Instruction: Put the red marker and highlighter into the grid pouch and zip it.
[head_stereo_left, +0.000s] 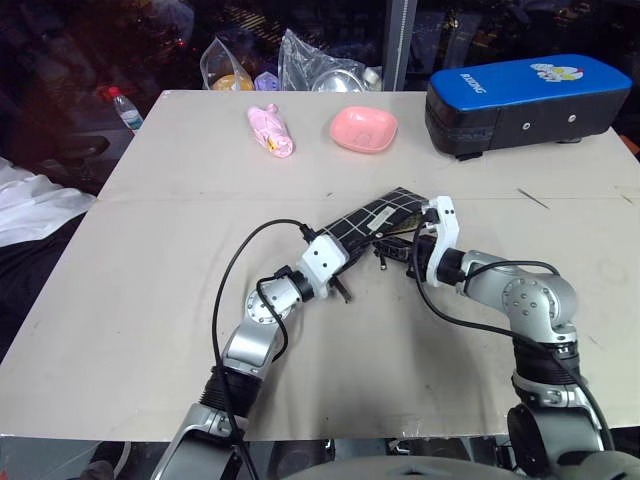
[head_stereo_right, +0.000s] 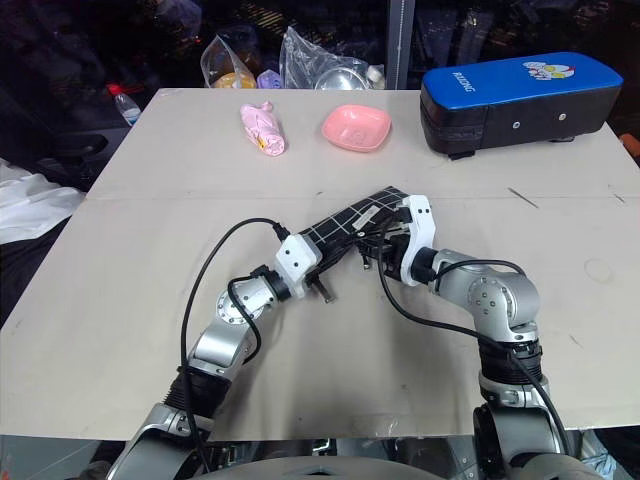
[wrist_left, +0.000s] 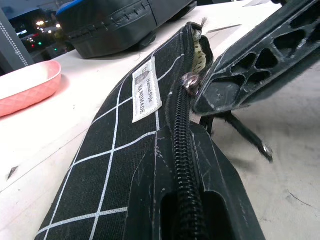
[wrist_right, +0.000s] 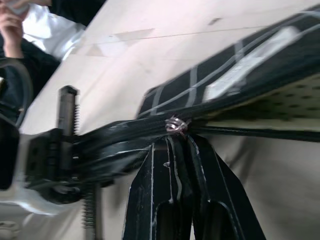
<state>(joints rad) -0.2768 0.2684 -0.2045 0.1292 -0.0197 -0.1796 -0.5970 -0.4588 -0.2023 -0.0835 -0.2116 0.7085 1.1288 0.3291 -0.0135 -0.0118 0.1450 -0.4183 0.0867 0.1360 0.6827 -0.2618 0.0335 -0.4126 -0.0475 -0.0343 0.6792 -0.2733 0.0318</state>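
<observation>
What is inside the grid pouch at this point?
Through the open stretch of the grid pouch, pale dotted lining shows. Any marker or highlighter inside is hidden by the fabric.

The flat black fabric pouch with thin white grid lines (head_stereo_left: 385, 222) is lying slantwise at the middle of the pale worktop (head_stereo_left: 150, 250), held up on its long edge. Its small white label (wrist_left: 146, 90) is facing sideways, and its zipper (wrist_left: 181, 130) is running along the top, gaping open at the far end and showing a pale dotted lining (wrist_right: 280, 102).
</observation>
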